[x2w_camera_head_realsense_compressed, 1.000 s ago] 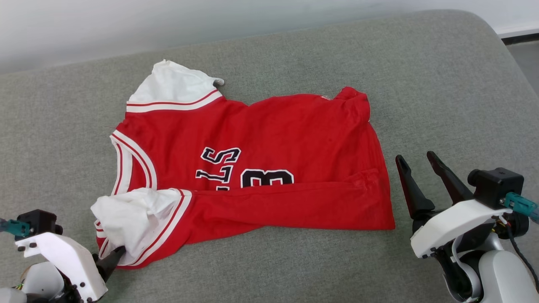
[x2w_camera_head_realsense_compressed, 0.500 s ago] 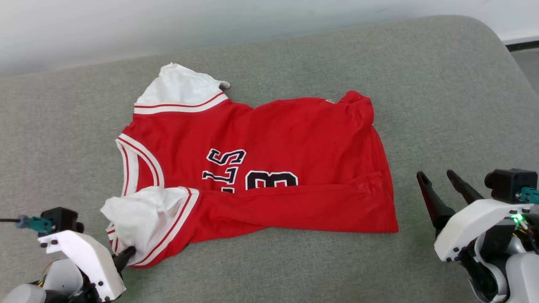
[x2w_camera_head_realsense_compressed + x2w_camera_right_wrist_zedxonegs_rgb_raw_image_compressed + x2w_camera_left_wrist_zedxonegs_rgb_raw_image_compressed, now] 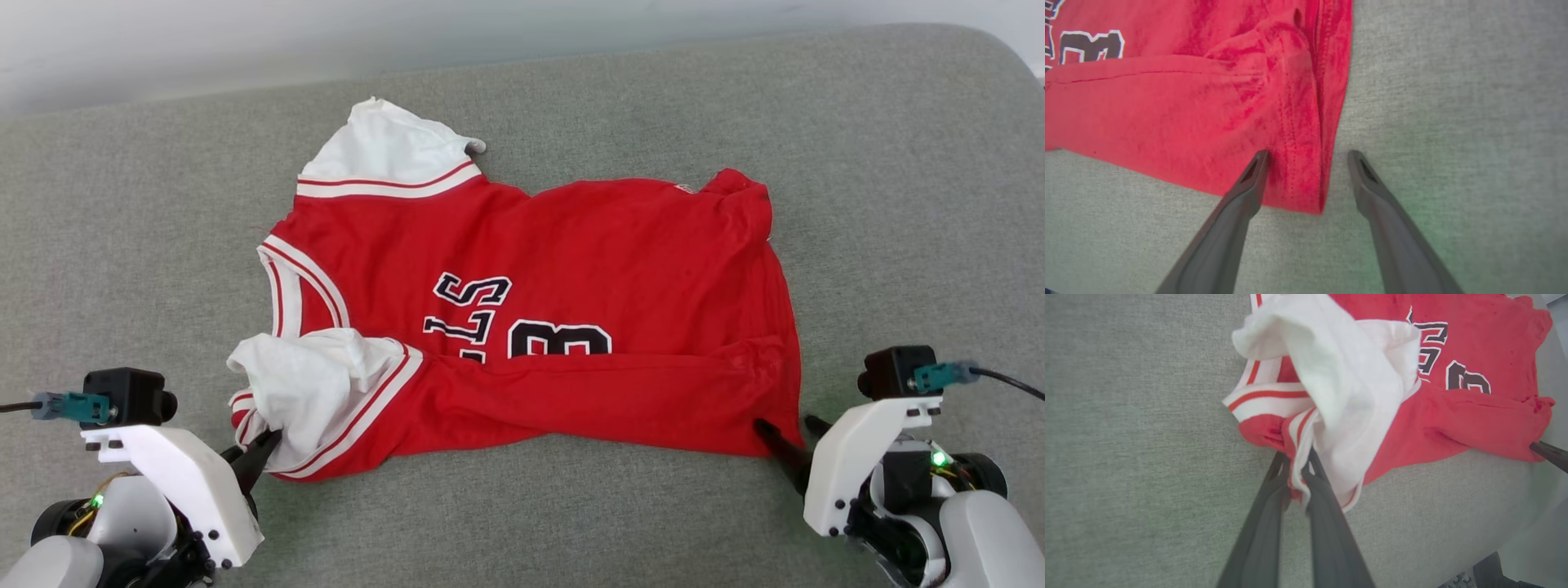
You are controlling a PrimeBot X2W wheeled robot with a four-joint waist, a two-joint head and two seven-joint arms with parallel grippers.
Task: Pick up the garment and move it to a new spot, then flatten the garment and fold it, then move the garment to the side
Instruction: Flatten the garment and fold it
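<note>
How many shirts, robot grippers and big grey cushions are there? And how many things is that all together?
Shirts: 1, the red and white garment
Grippers: 2, the left gripper and the right gripper
Cushions: 1, the grey cushion under the shirt
Total: 4

Red shirt (image 3: 571, 269) on grey cushion (image 3: 122, 245).
Lies sideways, collar left, hem right; near long edge folded over, hiding part of the black lettering and number. White sleeves: far one flat, near one bunched.
</note>
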